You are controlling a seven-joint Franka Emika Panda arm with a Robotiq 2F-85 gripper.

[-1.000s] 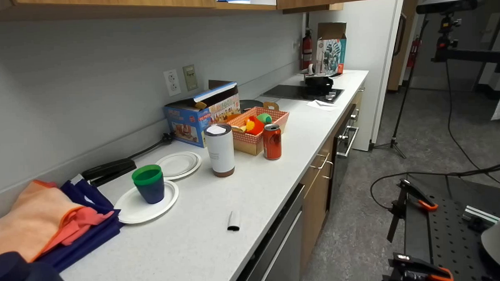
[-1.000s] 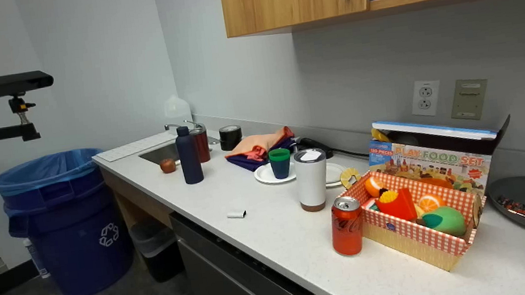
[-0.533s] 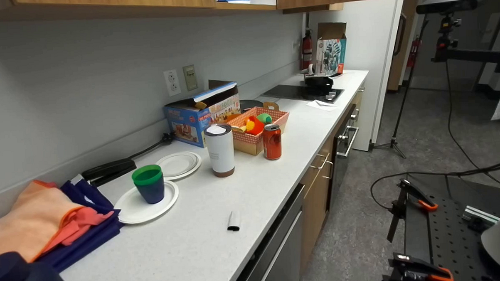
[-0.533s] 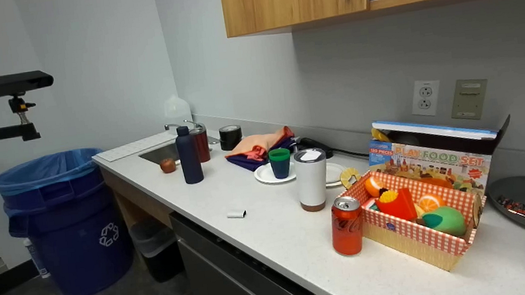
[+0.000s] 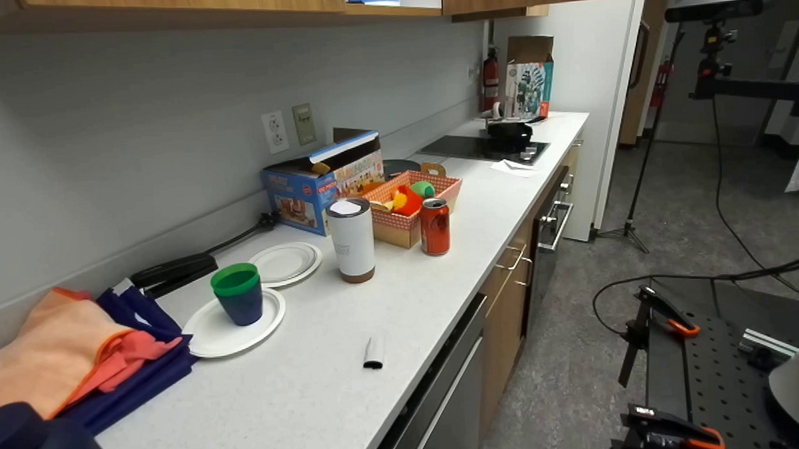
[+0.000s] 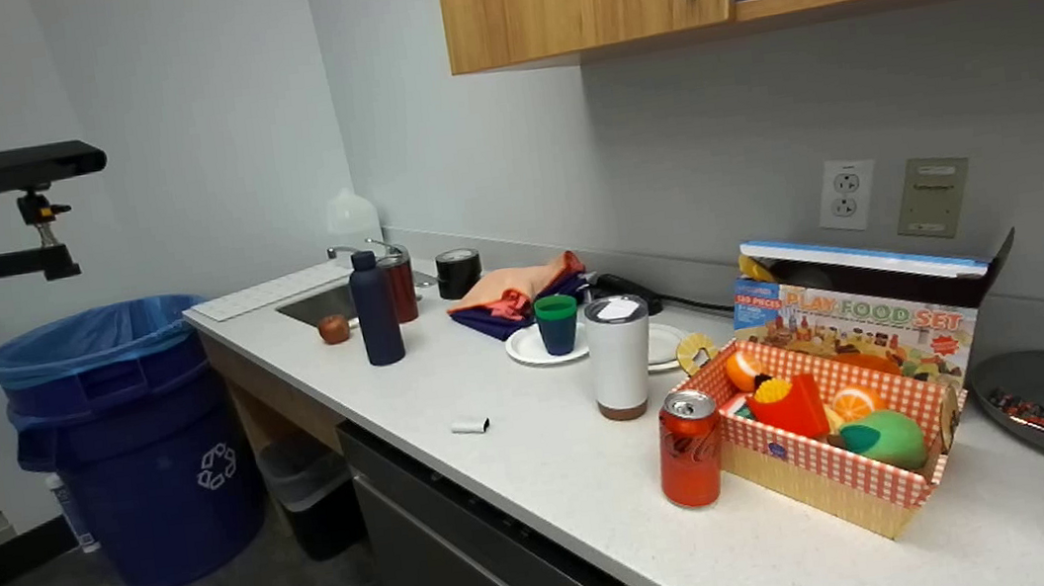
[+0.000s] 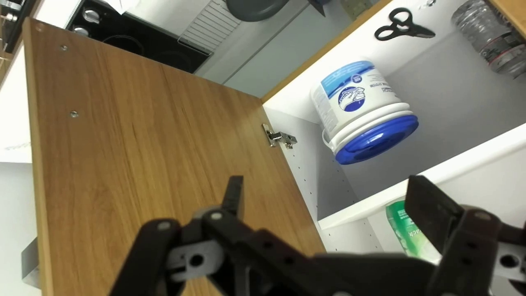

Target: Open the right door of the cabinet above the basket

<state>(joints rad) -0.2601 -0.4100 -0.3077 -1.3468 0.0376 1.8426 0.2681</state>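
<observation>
Right door [image 7: 156, 144], open at nine o'clock in the wrist view, borne by its hinge [image 7: 284, 138] on the cabinet [image 7: 448, 107]; end effector [image 7: 328, 197], jaws apart, grips nothing, opening presumably finished.

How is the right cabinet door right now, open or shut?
Open: in the wrist view, the right door stands out from the cabinet on its hinge, exposing a white tub inside.
</observation>
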